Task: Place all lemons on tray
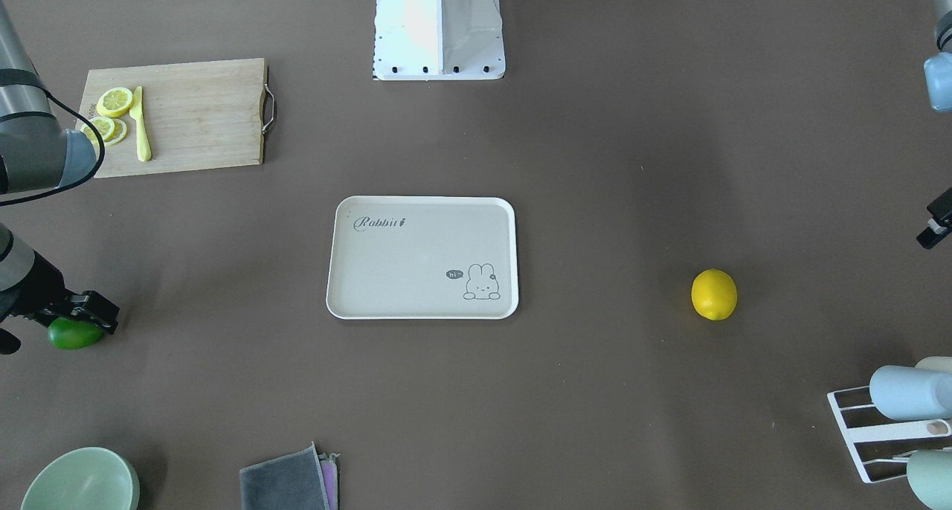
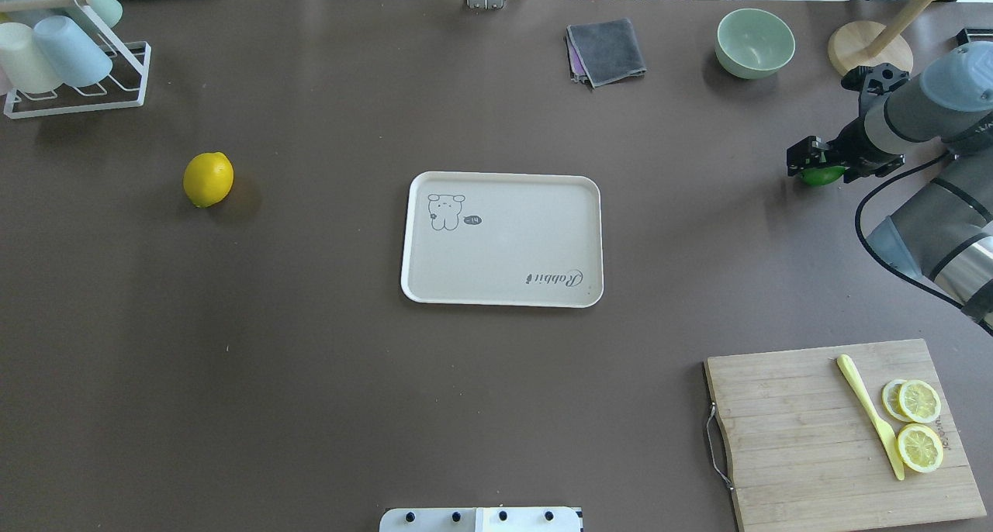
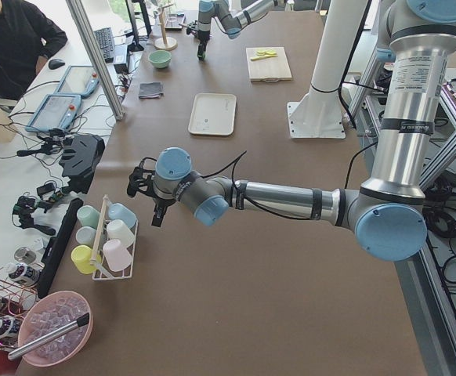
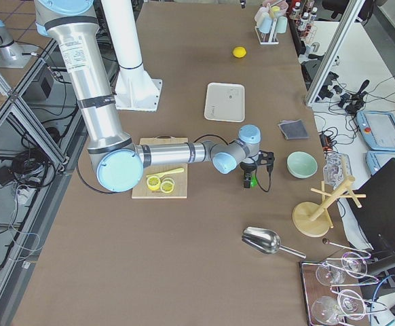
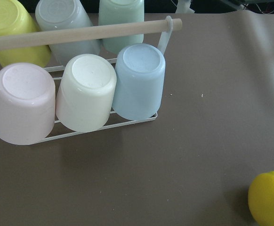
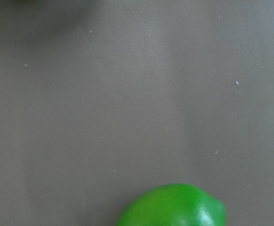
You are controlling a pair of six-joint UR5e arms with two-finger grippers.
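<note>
The cream "Rabbit" tray [image 1: 416, 257] [image 2: 504, 245] lies flat at the table's middle with nothing on it. The bright yellow lemon [image 1: 714, 294] [image 2: 208, 179] rests on the table on my left side, and it shows at the lower right corner of the left wrist view [image 5: 269, 197]. The dark green lemon [image 1: 74, 334] [image 2: 824, 177] [image 6: 174, 207] rests on the table far to my right. My right gripper [image 1: 88, 315] [image 2: 813, 164] is directly over the green lemon with its jaws apart. My left gripper [image 1: 931, 233] [image 3: 157, 213] hangs above the table near the cup rack, and it is open.
A white rack of cups [image 2: 70, 59] [image 5: 85, 94] stands at the far left corner. A wooden cutting board [image 2: 838, 431] with lemon slices and a yellow knife lies near right. A green bowl [image 2: 755, 42], a grey cloth [image 2: 607, 51] and a wooden stand [image 2: 869, 47] sit along the far edge.
</note>
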